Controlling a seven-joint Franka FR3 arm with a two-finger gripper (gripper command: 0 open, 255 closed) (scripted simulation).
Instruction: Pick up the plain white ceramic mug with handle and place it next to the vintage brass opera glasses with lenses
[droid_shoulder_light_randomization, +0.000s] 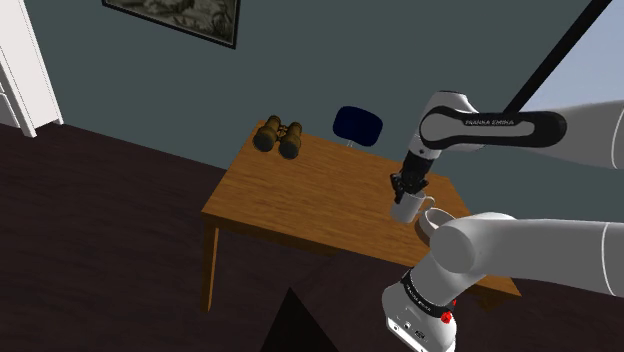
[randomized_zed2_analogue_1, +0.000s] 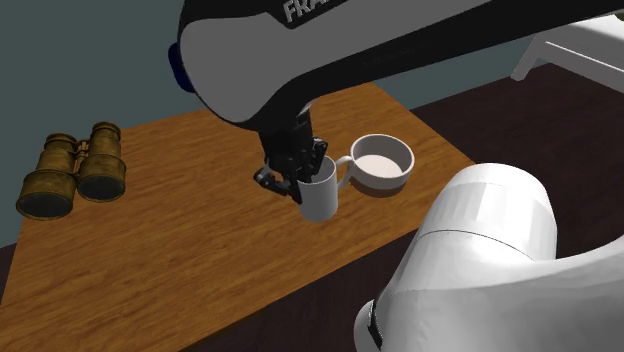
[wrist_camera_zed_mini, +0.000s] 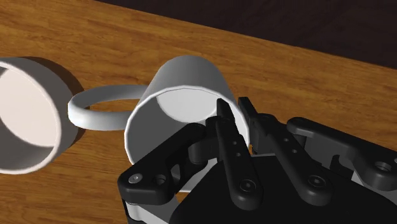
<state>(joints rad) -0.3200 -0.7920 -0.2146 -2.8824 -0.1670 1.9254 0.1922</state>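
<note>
In the wrist view the gripper (wrist_camera_zed_mini: 234, 107) is nearly closed on the rim of the white mug (wrist_camera_zed_mini: 184, 83), one finger inside the wall and one outside. The mug's handle points at a white bowl (wrist_camera_zed_mini: 25, 127) just beside it. The second exterior view adds the brass glasses (randomized_zed2_analogue_1: 75, 168), well apart at the opposite end of the table (randomized_zed2_analogue_1: 180, 250); the shoulder view adds a blue chair (droid_shoulder_light_randomization: 357, 124) behind the table.
</note>
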